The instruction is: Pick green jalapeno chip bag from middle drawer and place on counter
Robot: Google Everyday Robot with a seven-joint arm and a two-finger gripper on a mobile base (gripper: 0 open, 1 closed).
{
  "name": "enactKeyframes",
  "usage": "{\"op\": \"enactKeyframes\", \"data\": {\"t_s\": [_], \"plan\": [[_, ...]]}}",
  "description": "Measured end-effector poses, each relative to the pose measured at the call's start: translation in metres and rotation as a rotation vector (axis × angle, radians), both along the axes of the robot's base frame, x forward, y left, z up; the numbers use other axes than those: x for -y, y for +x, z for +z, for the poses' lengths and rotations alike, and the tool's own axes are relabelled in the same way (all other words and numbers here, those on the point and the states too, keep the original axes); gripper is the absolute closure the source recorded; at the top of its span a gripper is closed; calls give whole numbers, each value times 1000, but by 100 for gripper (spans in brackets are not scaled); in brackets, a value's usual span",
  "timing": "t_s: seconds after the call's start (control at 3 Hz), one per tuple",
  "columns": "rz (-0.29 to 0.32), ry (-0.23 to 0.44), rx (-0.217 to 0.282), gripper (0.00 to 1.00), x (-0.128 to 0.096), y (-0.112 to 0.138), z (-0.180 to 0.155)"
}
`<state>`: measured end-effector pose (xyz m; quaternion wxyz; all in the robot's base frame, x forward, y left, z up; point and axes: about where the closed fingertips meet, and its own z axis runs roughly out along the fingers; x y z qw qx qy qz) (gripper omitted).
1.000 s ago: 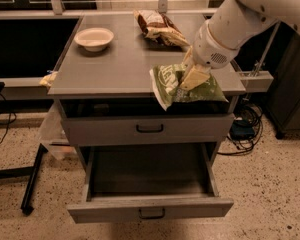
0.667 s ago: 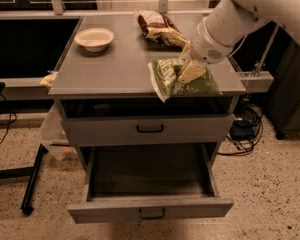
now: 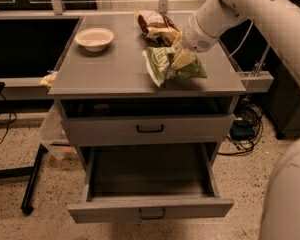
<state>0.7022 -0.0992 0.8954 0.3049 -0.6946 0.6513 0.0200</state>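
My gripper [image 3: 182, 59] is shut on the green jalapeno chip bag [image 3: 162, 68], gripping its upper right part. The bag hangs tilted, low over the right front part of the counter [image 3: 110, 71]; I cannot tell whether its lower edge touches the surface. The arm reaches in from the upper right. The middle drawer [image 3: 150, 208] stands pulled out below, and its dark tray shows nothing inside.
A brown and white snack bag [image 3: 154, 24] lies at the counter's back, just behind my gripper. A white bowl [image 3: 94, 38] sits at the back left. The upper drawer front [image 3: 150, 129] with a black handle is closed. Cables lie on the floor at the right.
My gripper has carried the green bag left and farther back, from over the counter's right front edge to well over the counter top.
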Motion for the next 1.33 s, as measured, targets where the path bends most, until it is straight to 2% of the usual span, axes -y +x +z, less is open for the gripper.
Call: {"op": "enactKeyframes", "data": {"t_s": [0.33,1.33], "plan": [[-3,12,15,86,0,10,3],[-2,11,13,16,0,9,2]]}}
